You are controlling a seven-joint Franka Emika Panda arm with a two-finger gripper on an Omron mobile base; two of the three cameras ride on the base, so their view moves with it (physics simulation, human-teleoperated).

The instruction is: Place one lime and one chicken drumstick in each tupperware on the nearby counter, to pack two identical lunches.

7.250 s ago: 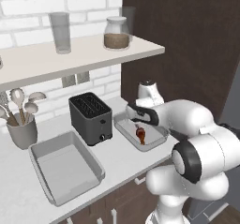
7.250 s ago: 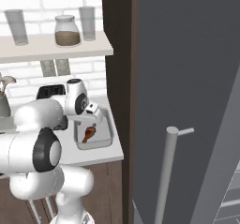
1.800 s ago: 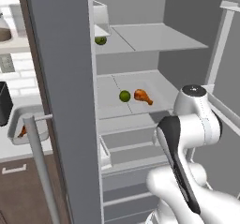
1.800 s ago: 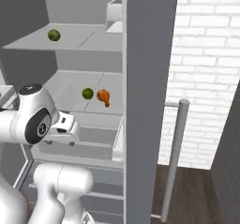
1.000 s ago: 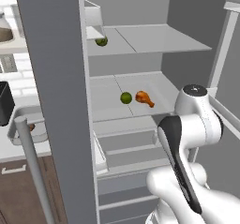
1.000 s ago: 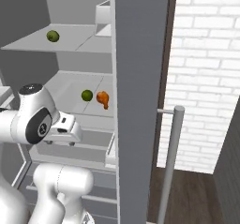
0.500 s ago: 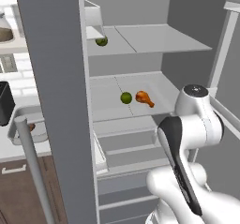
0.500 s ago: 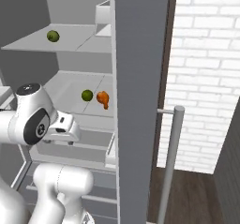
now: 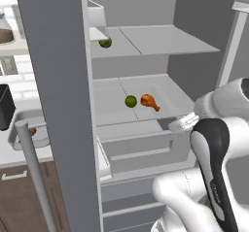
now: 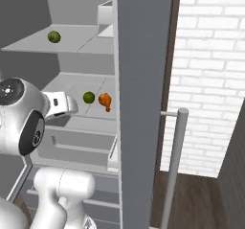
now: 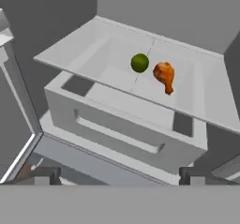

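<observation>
1. I see a lime (image 11: 139, 63) and chicken drumstick (image 11: 164, 74) lying just beside each other on the middle fridge shelf (image 11: 70, 54).
2. Second lime (image 9: 105, 43) rests on the upper shelf (image 9: 165, 39).
3. My gripper (image 11: 117, 175) hangs before the drawer (image 11: 117, 124), jaws spread wide, holding nothing.

Open fridge (image 9: 146, 41), white brick wall (image 10: 210, 55)

You get flat, even rendered light with no visible lamp and no glare anywhere. The fridge shelf (image 9: 146, 92) reads pale and bright, while the interior walls to the far left in the hand view fall to a darker grey. Shadows are soft and faint; the lime (image 11: 139, 63) and drumstick (image 11: 163, 74) cast almost none. Everything looks slightly soft and low in resolution, edges mildly blurred, with no bending at the frame borders.
</observation>
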